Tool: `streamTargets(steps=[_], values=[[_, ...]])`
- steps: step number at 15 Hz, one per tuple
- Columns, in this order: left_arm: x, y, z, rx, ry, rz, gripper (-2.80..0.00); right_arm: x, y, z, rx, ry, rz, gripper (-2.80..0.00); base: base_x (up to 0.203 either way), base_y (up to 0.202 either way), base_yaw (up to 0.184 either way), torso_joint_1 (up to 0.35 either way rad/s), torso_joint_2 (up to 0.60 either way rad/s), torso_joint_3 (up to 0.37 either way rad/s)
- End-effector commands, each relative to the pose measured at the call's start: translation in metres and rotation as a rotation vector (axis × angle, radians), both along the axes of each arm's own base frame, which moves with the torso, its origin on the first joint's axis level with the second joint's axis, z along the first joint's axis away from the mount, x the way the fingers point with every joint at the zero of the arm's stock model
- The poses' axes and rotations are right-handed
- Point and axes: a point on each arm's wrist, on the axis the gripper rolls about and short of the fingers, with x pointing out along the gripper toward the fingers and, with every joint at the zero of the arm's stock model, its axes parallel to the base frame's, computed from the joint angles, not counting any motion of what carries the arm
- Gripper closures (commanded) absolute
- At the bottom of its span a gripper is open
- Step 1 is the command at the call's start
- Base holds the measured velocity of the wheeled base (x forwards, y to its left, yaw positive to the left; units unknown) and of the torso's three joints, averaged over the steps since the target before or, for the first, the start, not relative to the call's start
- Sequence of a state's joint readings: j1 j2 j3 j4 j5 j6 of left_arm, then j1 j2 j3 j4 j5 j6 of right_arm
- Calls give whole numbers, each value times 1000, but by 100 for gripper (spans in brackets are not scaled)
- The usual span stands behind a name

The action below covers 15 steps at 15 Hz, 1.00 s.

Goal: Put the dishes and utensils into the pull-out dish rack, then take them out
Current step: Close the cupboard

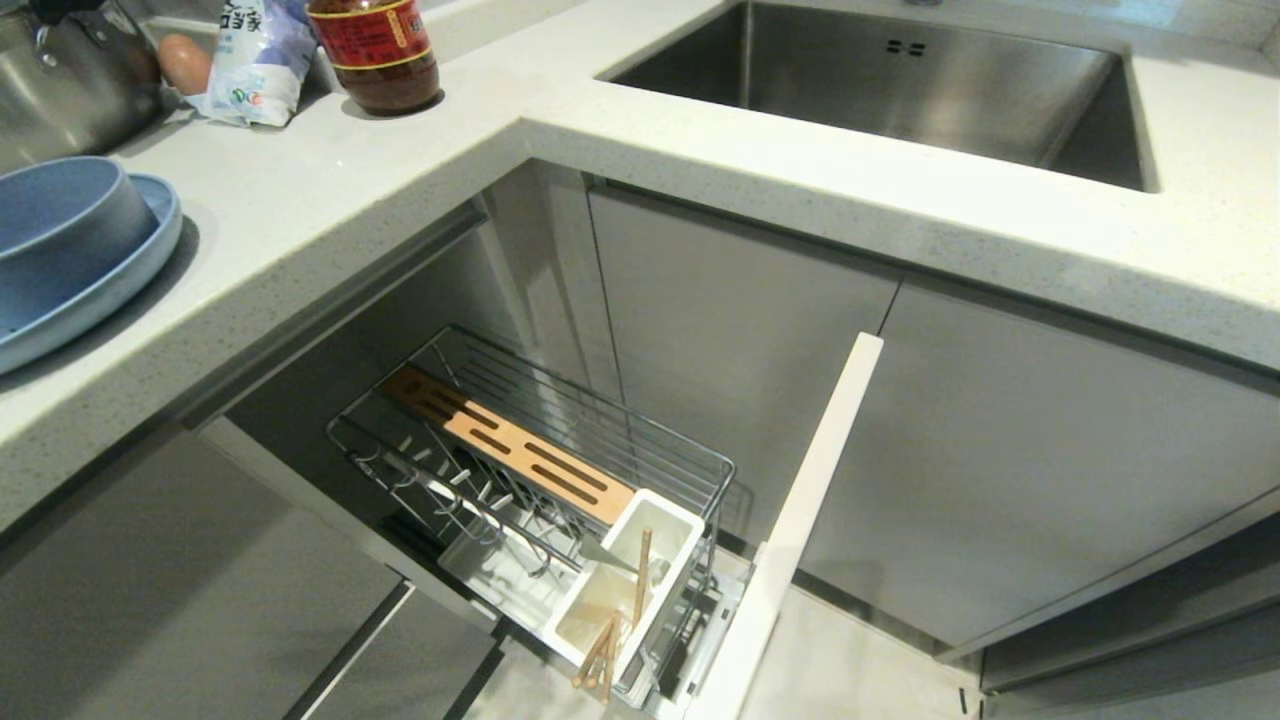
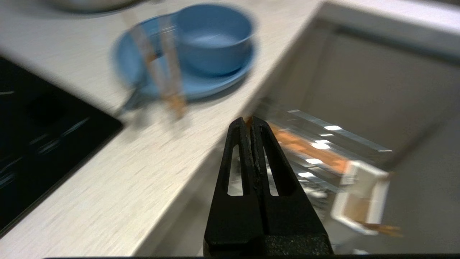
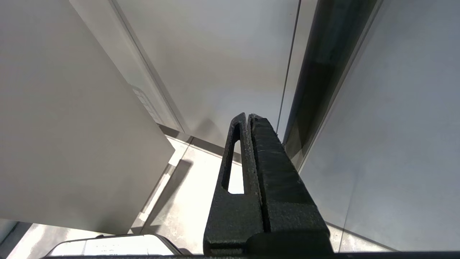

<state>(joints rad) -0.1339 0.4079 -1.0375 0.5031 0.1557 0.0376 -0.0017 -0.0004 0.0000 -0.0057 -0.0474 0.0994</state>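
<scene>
- Left gripper (image 2: 251, 120) clenched, empty, hanging over the counter edge near the dishes.
- Blue bowl (image 1: 60, 215) sits in the plate (image 1: 120, 285) on the countertop.
- Bowl's probably light, stiff, slick; I'd pinch its rim.

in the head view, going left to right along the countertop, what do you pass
Pale blue bowl sitting on the plate → white packet → dark sauce jar → steel sink.

Plate (image 1: 95, 290) and bowl (image 1: 60, 215) cut by head view's left edge; left wrist view motion-blurred throughout.
</scene>
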Motion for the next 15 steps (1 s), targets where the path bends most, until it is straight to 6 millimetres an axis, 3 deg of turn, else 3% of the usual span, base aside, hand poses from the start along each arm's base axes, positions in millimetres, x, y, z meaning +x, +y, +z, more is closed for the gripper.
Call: streamTargets(steps=[1,3,6,11,13,15], values=[[-21,1,-28,14,-25,172,0,0,0,0,0,-5,0,0,0,0,0,0,0,0],[-22,-7,-48,53,-6,101,0,0,0,0,0,-5,0,0,0,0,0,0,0,0],[-25,-12,-109,85,23,40,0,0,0,0,0,-5,0,0,0,0,0,0,0,0],[26,-13,-176,76,145,14,0,0,0,0,0,-5,0,0,0,0,0,0,0,0],[48,-13,-212,115,161,9,0,0,0,0,0,-5,0,0,0,0,0,0,0,0],[54,-14,-228,145,181,-43,0,0,0,0,0,-5,0,0,0,0,0,0,0,0]])
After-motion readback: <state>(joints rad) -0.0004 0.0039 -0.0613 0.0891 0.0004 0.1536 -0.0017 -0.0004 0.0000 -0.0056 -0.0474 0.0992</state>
